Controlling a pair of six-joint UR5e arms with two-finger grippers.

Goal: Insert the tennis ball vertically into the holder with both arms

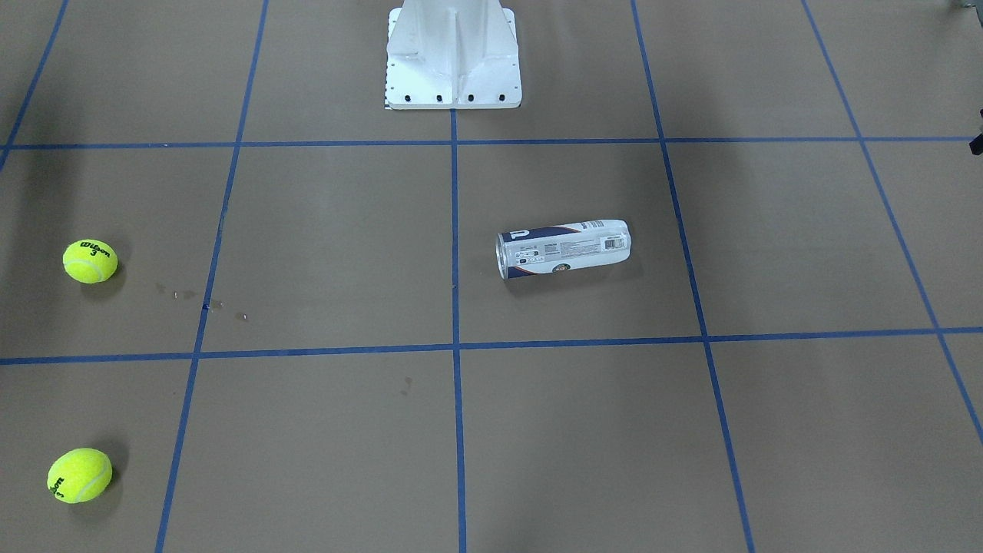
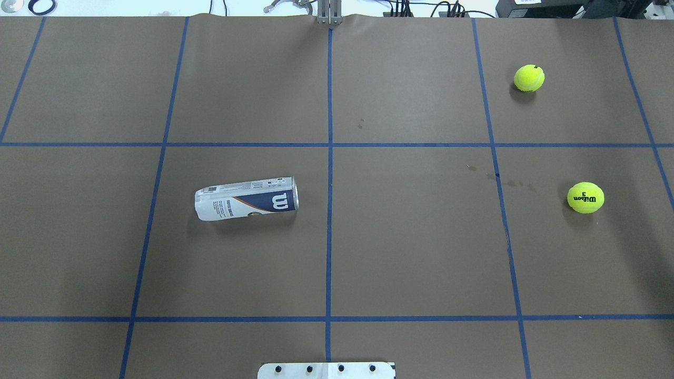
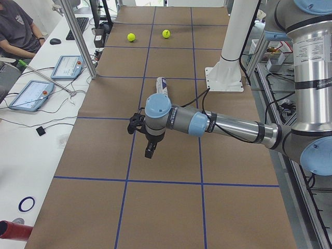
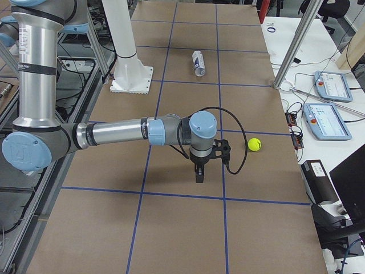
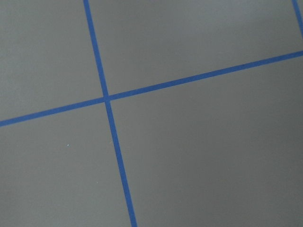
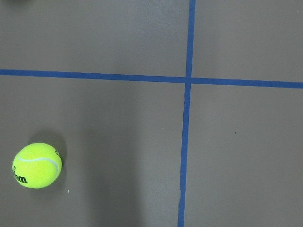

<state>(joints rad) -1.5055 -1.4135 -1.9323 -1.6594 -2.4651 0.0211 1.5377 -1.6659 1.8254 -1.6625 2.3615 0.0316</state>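
1 holder (image 2: pixel 246 199) is lying sideways, axis crosswise, nearer left gripper (image 3: pixel 149 151); tennis balls (image 2: pixel 585 197) are sitting nearer right gripper (image 4: pixel 199 174); both grips open.

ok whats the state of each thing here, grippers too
clear plastic cylindrical tennis-ball can: lying on its side
yellow tennis ball marked 3: loose on table
other yellow tennis ball: loose on table
left gripper: over table, open
right gripper: over table, open
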